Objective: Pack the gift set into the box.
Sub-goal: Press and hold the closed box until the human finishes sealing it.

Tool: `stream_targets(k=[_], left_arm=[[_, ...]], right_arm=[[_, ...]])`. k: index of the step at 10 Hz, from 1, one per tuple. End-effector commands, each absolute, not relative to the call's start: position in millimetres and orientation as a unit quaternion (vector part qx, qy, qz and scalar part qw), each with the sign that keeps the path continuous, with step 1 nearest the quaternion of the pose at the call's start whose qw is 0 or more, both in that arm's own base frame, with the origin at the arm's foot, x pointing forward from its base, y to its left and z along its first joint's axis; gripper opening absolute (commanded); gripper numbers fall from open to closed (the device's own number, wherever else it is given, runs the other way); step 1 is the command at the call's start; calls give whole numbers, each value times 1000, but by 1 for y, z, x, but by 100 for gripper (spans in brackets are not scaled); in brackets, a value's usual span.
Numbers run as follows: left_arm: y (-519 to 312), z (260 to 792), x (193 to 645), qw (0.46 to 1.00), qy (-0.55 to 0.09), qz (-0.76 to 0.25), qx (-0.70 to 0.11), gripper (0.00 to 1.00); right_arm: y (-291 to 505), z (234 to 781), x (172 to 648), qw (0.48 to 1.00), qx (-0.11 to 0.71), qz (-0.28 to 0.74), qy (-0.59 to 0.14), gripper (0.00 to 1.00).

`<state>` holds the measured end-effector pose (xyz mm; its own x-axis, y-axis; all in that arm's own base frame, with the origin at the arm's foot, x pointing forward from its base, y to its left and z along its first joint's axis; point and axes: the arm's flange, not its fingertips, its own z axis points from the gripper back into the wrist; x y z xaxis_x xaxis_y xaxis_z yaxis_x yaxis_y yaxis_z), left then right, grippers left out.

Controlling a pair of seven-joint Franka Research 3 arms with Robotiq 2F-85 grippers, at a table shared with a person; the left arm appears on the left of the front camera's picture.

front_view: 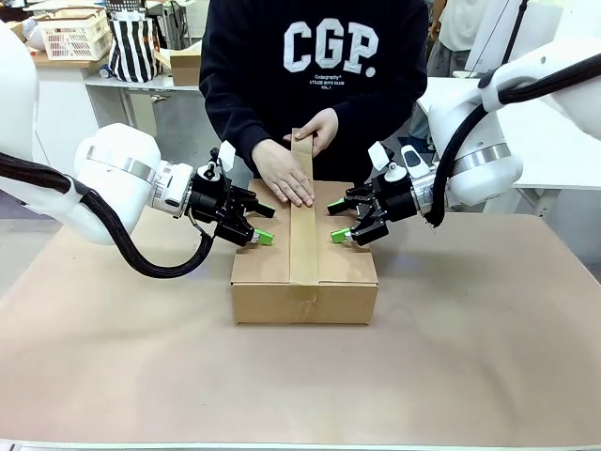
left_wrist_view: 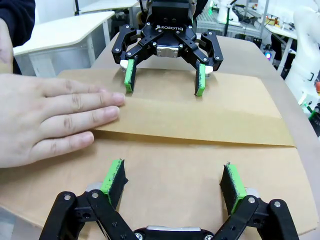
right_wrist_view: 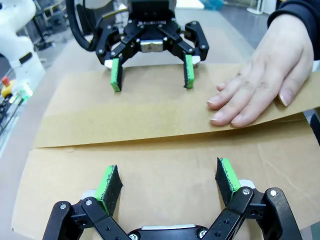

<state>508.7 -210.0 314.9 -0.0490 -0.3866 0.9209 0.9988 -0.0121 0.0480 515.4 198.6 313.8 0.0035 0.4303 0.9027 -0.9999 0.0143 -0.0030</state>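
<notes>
The box (front_view: 305, 282) stands closed at the table's middle, a brown tape strip (front_view: 303, 225) running along its centre seam. A person's hand (front_view: 285, 174) lies flat on the tape, and the other hand (front_view: 319, 132) holds the strip's far end up. My left gripper (front_view: 263, 225) is open, fingers low over the left flap (left_wrist_view: 165, 185). My right gripper (front_view: 338, 223) is open over the right flap (right_wrist_view: 165, 165), facing the left one. Nothing is between either pair of fingers. The gift set is hidden.
The brown table top (front_view: 488, 329) spreads wide around the box. Behind the person stand a white desk (front_view: 122, 85), a basket (front_view: 73, 36), a striped bag (front_view: 134, 45) and a small carton (front_view: 183, 64).
</notes>
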Motion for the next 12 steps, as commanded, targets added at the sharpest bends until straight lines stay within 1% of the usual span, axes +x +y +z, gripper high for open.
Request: stream_targets(k=[1,12], left_arm=[[-209,313,508,577,-402,-601,-380,100],[-209,313,508,577,-402,-601,-380,100]], right_arm=[[199,311,515,602,372,595,-381,100],[199,311,515,602,372,595,-381,100]])
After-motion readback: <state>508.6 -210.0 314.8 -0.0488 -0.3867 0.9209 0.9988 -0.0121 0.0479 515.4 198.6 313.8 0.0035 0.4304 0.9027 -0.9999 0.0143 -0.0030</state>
